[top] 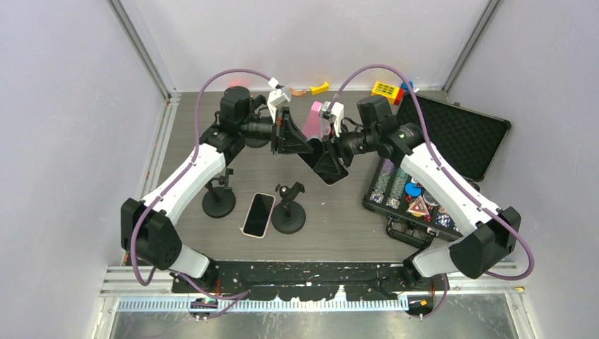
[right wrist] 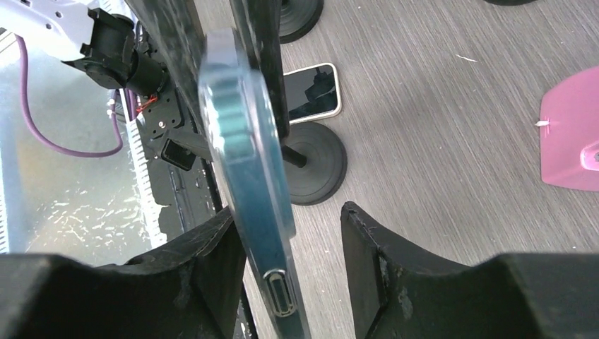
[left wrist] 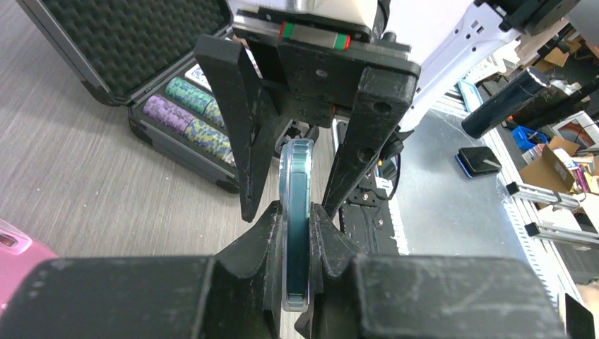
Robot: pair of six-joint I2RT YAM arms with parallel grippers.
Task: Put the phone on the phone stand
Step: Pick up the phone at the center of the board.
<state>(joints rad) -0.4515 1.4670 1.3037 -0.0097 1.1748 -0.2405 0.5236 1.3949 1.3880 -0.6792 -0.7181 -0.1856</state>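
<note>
**Teal phone [left wrist: 297,176] gripped in the air by the left fingers [left wrist: 263,240], right fingers [right wrist: 212,272] loose around it**

Top view: Panels close the desk [top: 353,219] on its left, far and right edges. Both arms meet above the far middle of the desk. An open chip case [top: 431,176] takes up the right edge, and a pink piece [top: 313,116] lies near the far edge. Nearer the near edge stand the first phone stand [top: 219,201] and the second phone stand [top: 288,214], with the other phone [top: 258,215] lying flat between them. Bare desk remains between the second phone stand and the chip case.

Left wrist view: The left fingers are clenched on the two faces of the teal phone, which stands on its edge above the desk. The right fingers come from the opposite side and stand on both sides of its far end.

Right wrist view: The right fingers are apart and do not clamp. One finger touches a face of the teal phone, and the other is clear of it with a visible gap. The end with the charging port points toward this camera. The other phone and a stand base lie on the desk below.
</note>
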